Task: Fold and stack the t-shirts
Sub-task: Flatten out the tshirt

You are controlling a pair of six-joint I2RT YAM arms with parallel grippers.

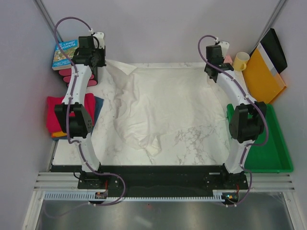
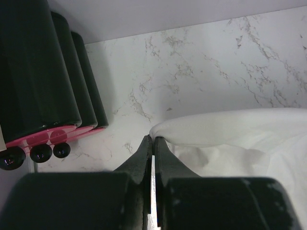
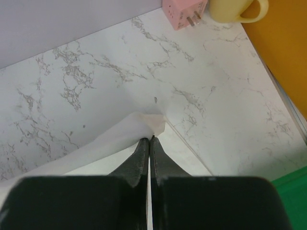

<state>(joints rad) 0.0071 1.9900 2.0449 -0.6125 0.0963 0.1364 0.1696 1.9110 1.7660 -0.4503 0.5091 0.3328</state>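
As the left gripper and right gripper each pinch a far corner (jaws closed), the cream-white shirt lies rumpled.

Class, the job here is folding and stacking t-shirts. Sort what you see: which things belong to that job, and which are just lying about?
Belong to the job: white t-shirt; left gripper and right gripper, pinching its far corners; pile of folded t-shirts.

Lying about: book; black-and-pink drawers; yellow mug; pink plug; orange folder; green tray.
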